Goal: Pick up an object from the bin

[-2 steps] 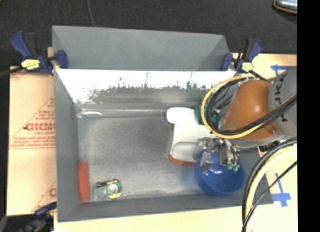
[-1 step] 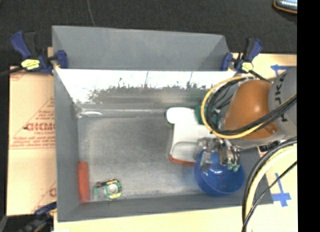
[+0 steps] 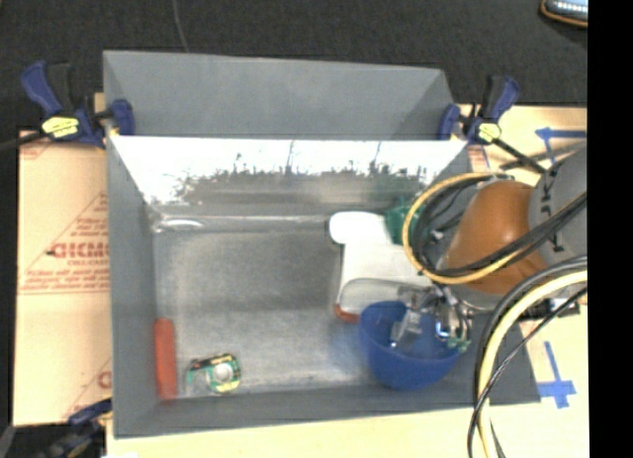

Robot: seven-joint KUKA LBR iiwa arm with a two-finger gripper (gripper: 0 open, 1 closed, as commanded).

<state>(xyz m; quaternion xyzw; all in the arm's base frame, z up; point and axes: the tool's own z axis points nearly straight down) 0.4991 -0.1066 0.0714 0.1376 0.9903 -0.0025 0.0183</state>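
The gripper (image 3: 423, 327) hangs right over the blue bowl (image 3: 394, 367) in the bin's (image 3: 257, 288) front right corner; open or closed, can't tell.

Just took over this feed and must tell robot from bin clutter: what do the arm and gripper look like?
The arm is grey with dark lettering. Its wrist carries a rounded orange cover, looped by black and yellowish cables; pale cables trail at lower right. The gripper is small and metallic grey.
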